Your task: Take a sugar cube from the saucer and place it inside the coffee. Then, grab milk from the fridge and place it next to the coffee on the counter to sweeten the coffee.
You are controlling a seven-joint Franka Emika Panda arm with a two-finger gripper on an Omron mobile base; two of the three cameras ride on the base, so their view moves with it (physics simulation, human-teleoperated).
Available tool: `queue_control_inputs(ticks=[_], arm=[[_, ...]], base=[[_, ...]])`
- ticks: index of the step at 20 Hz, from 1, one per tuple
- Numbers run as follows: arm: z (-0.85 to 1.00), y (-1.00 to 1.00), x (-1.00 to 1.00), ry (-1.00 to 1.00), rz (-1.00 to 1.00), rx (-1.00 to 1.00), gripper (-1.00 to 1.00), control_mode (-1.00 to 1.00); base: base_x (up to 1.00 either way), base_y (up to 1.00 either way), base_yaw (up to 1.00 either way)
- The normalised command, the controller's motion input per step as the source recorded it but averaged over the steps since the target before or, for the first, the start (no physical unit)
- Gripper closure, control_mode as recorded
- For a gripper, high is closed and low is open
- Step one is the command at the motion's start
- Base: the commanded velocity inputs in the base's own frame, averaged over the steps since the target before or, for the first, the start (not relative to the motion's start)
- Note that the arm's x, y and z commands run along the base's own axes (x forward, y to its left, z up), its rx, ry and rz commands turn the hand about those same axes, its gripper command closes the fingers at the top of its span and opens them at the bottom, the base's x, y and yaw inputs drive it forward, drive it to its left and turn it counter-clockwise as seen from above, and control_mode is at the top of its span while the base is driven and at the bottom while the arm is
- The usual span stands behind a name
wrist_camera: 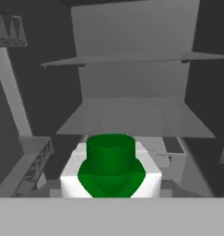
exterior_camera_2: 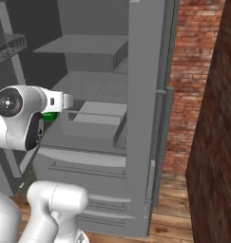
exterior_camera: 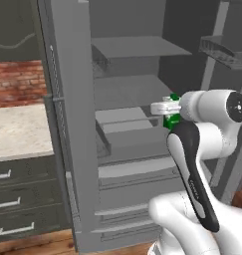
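The fridge (exterior_camera: 67,124) (exterior_camera_2: 145,123) stands open, its grey shelves facing me. The milk (exterior_camera: 172,118) (exterior_camera_2: 50,116) (wrist_camera: 111,168), a green carton with a green top, sits right at the end of my hand in front of the middle shelf. My gripper (exterior_camera: 170,113) (exterior_camera_2: 57,113) is closed around the carton; the white fingers show on both sides of it. In the hand view the carton is close up at the bottom centre, with the fridge shelves behind it. The counter (exterior_camera: 18,132) lies to the left of the fridge. The sugar cube, saucer and coffee are out of view.
Dark grey drawers (exterior_camera: 23,199) with silver handles sit under the counter, with a brick wall (exterior_camera: 18,82) behind. Door racks (exterior_camera: 224,50) (exterior_camera_2: 10,47) hang on the open fridge door. A dark wooden panel (exterior_camera_2: 216,118) rises at the right.
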Motion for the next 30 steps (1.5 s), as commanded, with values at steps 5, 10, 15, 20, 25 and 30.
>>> queue_control_inputs(ticks=[5,10,15,20,25,30], arm=[[0.0,0.0,0.0,0.0,0.0,0.0,1.0,1.0],[0.0,0.0,0.0,0.0,0.0,0.0,1.0,1.0],[0.0,0.0,0.0,0.0,0.0,0.0,1.0,1.0],[0.0,0.0,0.0,0.0,0.0,0.0,1.0,1.0],[0.0,0.0,0.0,0.0,0.0,0.0,1.0,1.0],[0.0,0.0,0.0,0.0,0.0,0.0,1.0,1.0]], base=[[-0.69,0.25,0.5],[-0.13,0.57,0.74],[0.0,0.56,0.8],[0.25,0.53,0.69],[0.96,0.28,0.45],[1.0,0.14,0.3]])
